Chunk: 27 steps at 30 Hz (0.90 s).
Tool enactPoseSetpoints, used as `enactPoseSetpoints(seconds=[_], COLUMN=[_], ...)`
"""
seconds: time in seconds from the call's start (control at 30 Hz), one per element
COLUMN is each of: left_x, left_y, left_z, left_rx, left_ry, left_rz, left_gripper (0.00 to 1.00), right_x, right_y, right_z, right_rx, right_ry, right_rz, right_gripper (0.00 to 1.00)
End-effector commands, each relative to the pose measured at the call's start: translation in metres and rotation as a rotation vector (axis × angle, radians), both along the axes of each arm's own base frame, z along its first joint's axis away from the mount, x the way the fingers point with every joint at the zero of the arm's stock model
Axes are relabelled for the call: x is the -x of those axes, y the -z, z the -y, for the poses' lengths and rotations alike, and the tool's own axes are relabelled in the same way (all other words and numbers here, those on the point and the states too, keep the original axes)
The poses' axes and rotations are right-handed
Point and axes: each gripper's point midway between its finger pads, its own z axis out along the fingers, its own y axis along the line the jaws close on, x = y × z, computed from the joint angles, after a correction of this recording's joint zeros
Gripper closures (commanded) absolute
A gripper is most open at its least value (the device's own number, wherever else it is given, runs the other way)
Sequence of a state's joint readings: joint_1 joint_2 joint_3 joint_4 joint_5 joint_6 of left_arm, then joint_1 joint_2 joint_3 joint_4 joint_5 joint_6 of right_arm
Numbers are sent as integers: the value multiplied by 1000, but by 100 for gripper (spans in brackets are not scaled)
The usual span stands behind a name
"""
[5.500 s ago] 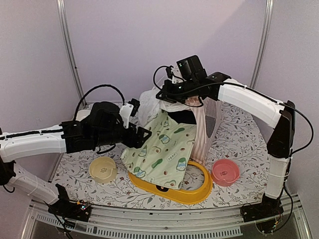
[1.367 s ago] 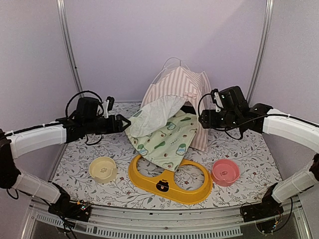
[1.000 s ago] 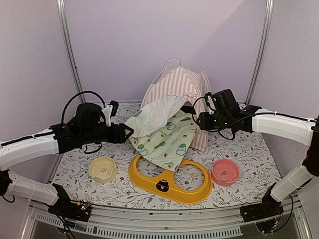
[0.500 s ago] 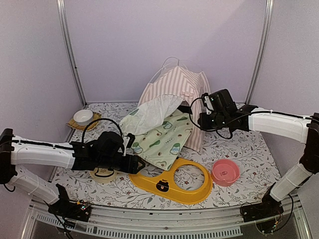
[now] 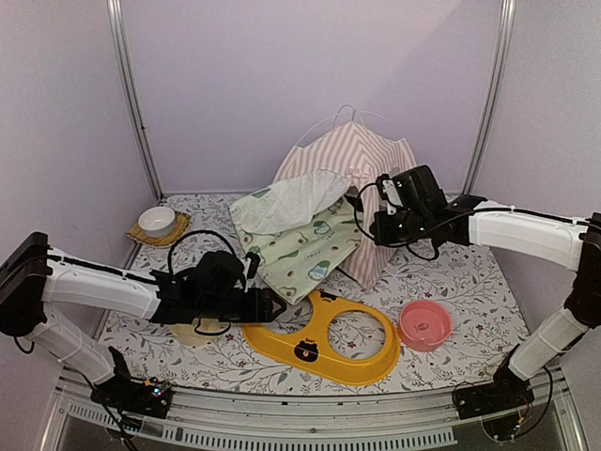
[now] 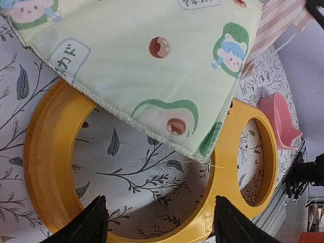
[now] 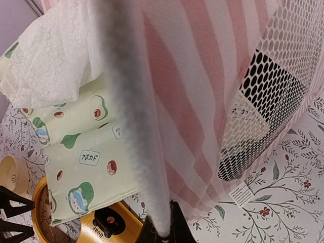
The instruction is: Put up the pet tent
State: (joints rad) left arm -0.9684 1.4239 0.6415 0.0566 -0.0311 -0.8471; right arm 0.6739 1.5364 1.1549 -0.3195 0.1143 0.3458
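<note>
Pet tent stands at the back centre of the table, leaning, with its avocado-print cushion spilling from the door over the yellow feeder ring. Risk: the right gripper is pinched tight on the tent's front edge, and a sideways pull could topple or drag the light frame; the cushion may also slide out further. Right arm reaches in level from the side. Left gripper, jaws apart and empty, hovers low over the ring.

Floral table: pet tent, yellow stand, pink bowl.
</note>
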Motion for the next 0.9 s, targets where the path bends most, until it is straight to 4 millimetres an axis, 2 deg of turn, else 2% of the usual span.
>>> enactPoseSetpoints(seconds=[0.0,0.17,0.3,0.4,0.53,0.73,0.87], left_x=[-15,-32,-46,-55,-63,-74,-84], left_y=[-8,-16,-18,-17,-19,-44,-68], left_z=[12,25,36,38,40,47,58], left_rx=[107,195,183,182,180,191,196], left_ry=[-60,-83,-93,-120,-130,-125,-102], left_rz=[2,8,18,32,43,108,160], left_gripper=[29,29,29,29,34,71,86], right_x=[3,7,10,11,13,16,21], right_y=[-31,-32,-27,-28,-31,-25,-20], right_z=[-11,-15,-18,-19,-20,-25,-32], right_rx=[-102,-122,-123,-130,-140,-129,-114], right_ry=[-18,-41,-55,-63,-75,-109,-156], right_rz=[6,-9,-29,-34,-33,-46,-54], right_gripper=[100,100,100,100,100,100,100])
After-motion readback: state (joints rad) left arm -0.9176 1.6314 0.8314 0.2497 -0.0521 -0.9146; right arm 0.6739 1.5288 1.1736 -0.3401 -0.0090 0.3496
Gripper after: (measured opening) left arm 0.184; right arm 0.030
